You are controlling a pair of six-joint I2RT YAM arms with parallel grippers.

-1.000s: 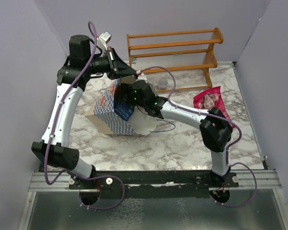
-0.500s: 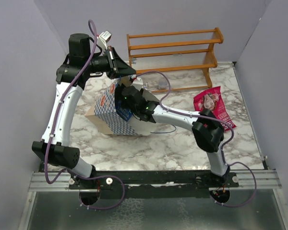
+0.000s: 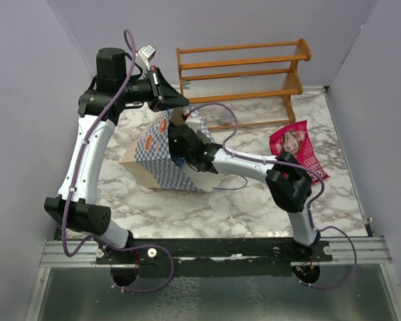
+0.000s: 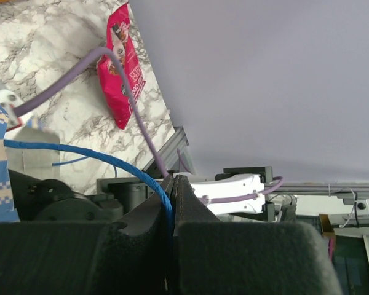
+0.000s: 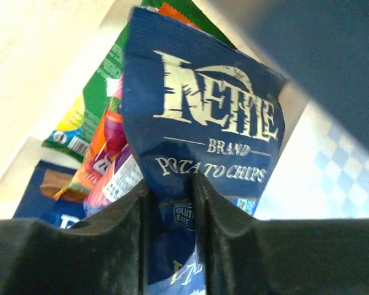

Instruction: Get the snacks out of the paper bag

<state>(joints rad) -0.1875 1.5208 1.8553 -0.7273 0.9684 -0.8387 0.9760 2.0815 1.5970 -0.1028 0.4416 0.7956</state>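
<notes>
Start at the left. Your left pincer (image 4: 173,203) is clenched on the blue cord handle (image 4: 80,150) and holds it up, so the mouth of the paper bag (image 3: 150,164) is open. The bag stands at about 9 o'clock on the tabletop (image 3: 240,200), just below that pincer in the top view.

In the middle, your right pincer (image 5: 171,209) is down in the bag's mouth, its fingers closed on the lower part of the dark blue packet (image 5: 203,123). That packet is inside the bag, so it does not count as taken out yet. Behind it the wrist view shows more to come: a green-yellow packet (image 5: 95,104) toward 10 o'clock, an orange packet (image 5: 98,163) at 9 o'clock with something pink against it, and another dark blue edge low in the corner. How many lie deeper you cannot tell.

On the right, the red packet (image 3: 294,147) lies flat on the tabletop at about 3 o'clock, well apart from the bag, below the wooden rack (image 3: 240,67). It is the only snack seen out of the bag.

My reading: one packet done, one gripped, several left. The task is at an early stage.
</notes>
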